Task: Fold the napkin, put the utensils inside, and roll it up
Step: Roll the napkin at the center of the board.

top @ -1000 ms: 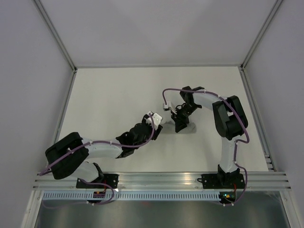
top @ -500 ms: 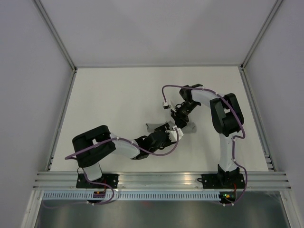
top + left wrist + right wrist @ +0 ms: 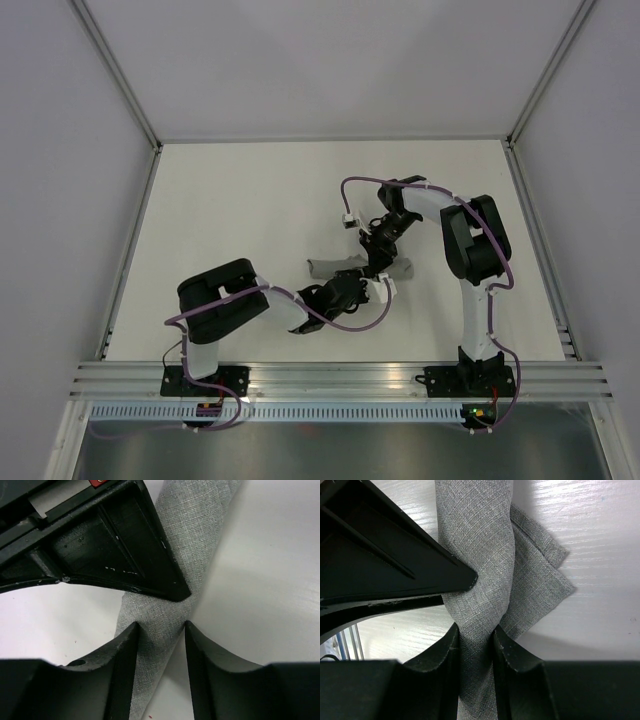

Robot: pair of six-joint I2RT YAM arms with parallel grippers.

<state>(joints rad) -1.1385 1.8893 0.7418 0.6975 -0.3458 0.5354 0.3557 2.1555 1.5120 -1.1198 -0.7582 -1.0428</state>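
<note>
Napkin (image 3: pixel 333 265): grey cloth rolled into a tube, lying on the table (image 3: pixel 230 210) and running between both grippers' fingers.
Right gripper (image 3: pixel 476 630): clamped across the roll, with the cloth pinched narrow.
Left gripper (image 3: pixel 161 625): fingers pressed against both sides of the roll (the right gripper's finger is just ahead).
Edges: a hemmed corner (image 3: pixel 540 575) pokes loose beside the right gripper's grip.
Room: the table spreads wide either side of the crowded hands.

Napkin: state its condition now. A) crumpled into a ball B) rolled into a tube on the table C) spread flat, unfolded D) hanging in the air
B: the napkin lies on the table as a slim grey roll, pinched by the right gripper.
</note>
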